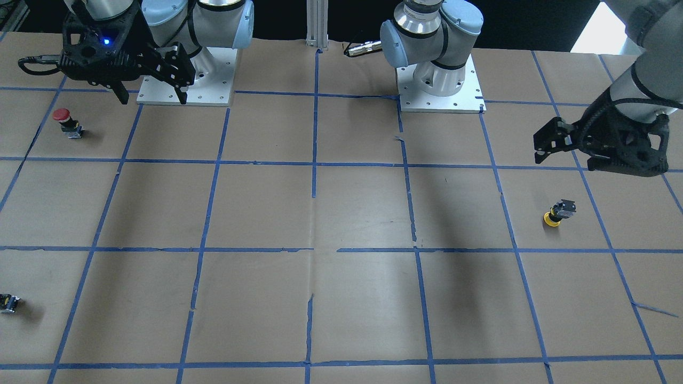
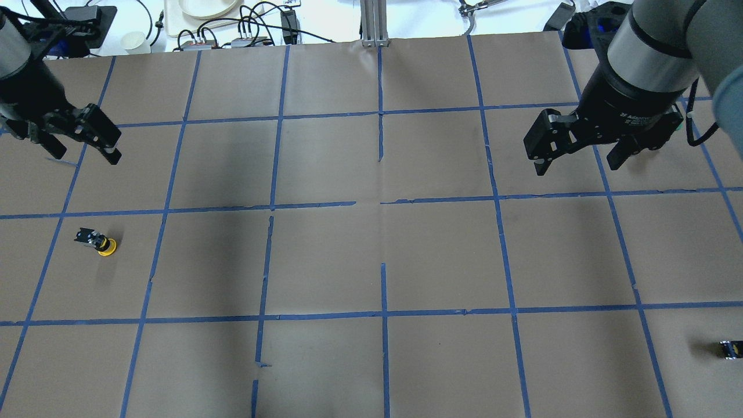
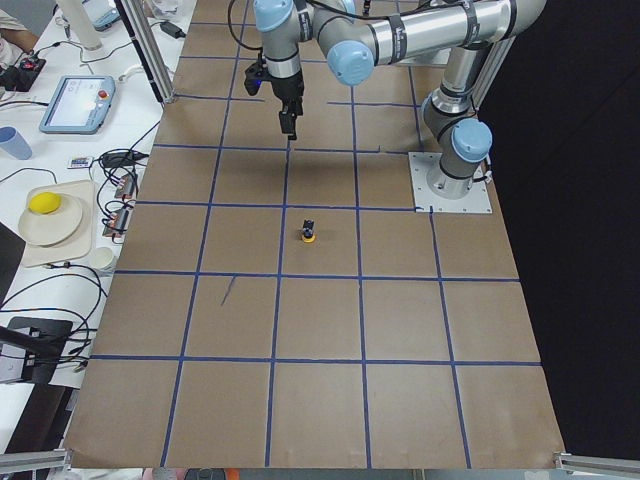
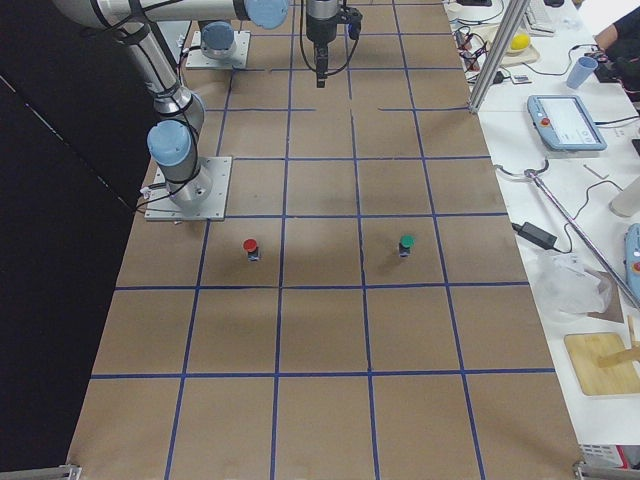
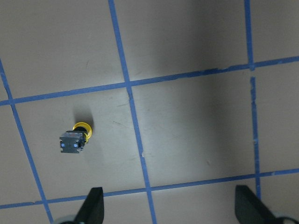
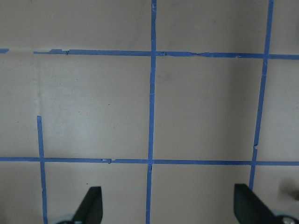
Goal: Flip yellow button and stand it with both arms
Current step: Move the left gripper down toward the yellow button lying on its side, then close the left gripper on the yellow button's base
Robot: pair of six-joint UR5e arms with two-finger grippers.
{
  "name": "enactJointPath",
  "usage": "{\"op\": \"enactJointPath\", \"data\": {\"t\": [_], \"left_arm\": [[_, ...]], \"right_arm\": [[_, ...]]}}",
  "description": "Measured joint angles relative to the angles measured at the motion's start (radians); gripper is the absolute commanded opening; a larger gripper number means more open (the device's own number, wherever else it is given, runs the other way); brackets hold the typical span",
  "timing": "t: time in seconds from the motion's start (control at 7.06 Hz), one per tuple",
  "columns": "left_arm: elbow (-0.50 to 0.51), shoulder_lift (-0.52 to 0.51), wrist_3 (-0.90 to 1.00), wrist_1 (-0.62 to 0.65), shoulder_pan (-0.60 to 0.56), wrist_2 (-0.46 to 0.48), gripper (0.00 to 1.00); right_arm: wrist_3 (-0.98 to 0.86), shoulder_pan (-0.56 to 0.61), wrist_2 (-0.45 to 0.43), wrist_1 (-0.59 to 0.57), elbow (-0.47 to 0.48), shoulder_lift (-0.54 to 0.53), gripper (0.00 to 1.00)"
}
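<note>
The yellow button [image 1: 557, 212] stands upside down on the brown paper, with its yellow cap on the table and its black-and-grey block on top. It also shows in the overhead view [image 2: 97, 241] and in the left wrist view [image 5: 74, 139]. My left gripper [image 2: 81, 152] is open and empty. It hovers above the table, beyond the button and apart from it. It also shows in the front view [image 1: 540, 153]. My right gripper [image 2: 577, 165] is open and empty over the table's right half, far from the button, and also shows in the front view [image 1: 152, 98].
A red-capped button [image 1: 66, 122] stands upright near the right arm's base plate [image 1: 184, 96]. A green-capped button stands near the operators' edge on the robot's right. It also shows in the overhead view [image 2: 730, 348]. Blue tape lines grid the paper.
</note>
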Motion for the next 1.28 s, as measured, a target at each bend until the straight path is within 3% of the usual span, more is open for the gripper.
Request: {"op": "enactJointPath", "data": {"t": [0.42, 0.85, 1.28], "left_arm": [[-0.152, -0.047, 0.281, 0.267, 0.173, -0.008, 1.00], [-0.244, -0.122, 0.376, 0.388, 0.267, -0.035, 1.00], [-0.380, -0.136, 0.397, 0.586, 0.283, -0.047, 0.98]], "right_arm": [[0.004, -0.001, -0.007, 0.003, 0.000, 0.002, 1.00], [0.006, -0.002, 0.000, 0.006, 0.001, 0.001, 1.00], [0.007, -0.003, 0.001, 0.004, 0.001, 0.005, 1.00]]}}
